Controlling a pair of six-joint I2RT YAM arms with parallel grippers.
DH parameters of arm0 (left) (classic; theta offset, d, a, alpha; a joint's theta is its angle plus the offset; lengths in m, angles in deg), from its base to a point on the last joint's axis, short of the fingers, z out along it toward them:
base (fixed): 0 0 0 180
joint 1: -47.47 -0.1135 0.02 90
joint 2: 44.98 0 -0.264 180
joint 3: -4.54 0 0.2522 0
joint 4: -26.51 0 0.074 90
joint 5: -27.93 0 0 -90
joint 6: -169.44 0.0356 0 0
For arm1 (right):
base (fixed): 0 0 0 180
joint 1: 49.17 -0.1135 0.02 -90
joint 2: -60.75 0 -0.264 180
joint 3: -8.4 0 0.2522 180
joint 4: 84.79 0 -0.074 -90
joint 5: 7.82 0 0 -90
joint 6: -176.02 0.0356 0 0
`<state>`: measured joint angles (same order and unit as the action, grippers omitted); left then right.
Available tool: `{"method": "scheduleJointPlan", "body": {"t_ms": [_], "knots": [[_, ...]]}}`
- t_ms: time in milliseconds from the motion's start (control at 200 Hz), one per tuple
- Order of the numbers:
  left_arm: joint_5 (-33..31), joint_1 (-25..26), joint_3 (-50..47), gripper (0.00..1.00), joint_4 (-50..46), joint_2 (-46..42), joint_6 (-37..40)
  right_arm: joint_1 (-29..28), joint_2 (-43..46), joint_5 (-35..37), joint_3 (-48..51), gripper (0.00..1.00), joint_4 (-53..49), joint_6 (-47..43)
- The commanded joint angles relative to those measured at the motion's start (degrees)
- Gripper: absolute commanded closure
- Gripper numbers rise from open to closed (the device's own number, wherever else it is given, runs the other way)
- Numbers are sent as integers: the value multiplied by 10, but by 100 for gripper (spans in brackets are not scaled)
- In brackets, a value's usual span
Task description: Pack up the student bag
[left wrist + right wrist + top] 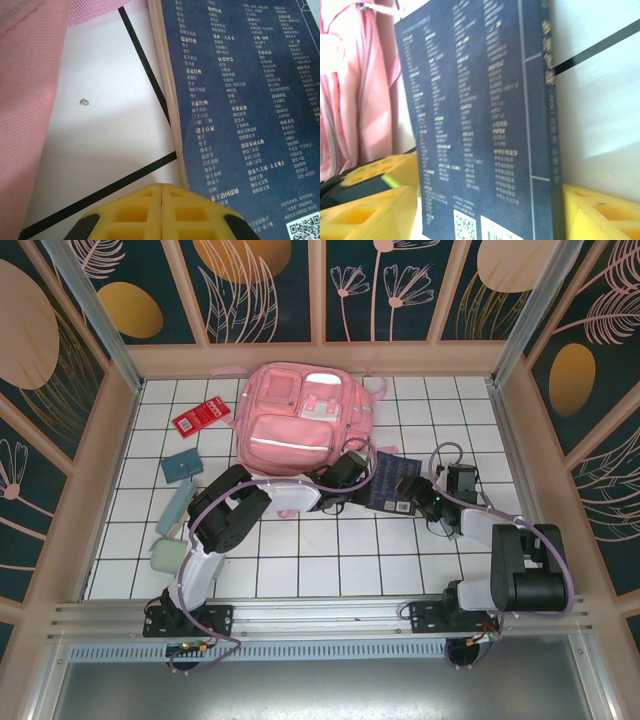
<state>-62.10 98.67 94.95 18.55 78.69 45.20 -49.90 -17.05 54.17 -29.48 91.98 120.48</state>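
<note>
The student bag (295, 420), a big pink backpack, lies flat at the back of the tiled table (300, 560), its fabric showing in the left wrist view (25, 100) and its zipper in the right wrist view (350, 90). A dark blue book (380, 485) with white print lies just right of it. My left gripper (352, 472) is shut and empty, its yellow tips (162, 192) at the book's (240, 100) page edge. My right gripper (412, 490) is open, its yellow fingers either side of the book's (475, 125) near end, with a thin gap at the left finger (370, 215).
Left of the bag lie a red packet (201, 415), a teal box (182, 466) and two pale green items (172, 508) (165, 555). Wooden walls (115, 440) ring the table. Open tiles lie in front of the arms.
</note>
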Motion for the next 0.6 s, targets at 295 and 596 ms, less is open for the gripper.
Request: {"method": "scheduleJointPlan", "body": {"t_ms": [295, 596], "knots": [[-3, -4, 6, 90, -36, 17, 6, -17, -1, 166, -41, 23, -27, -45], [-4, -4, 23, 80, -41, 17, 5, -82, -95, 220, -94, 22, -34, -49]]}}
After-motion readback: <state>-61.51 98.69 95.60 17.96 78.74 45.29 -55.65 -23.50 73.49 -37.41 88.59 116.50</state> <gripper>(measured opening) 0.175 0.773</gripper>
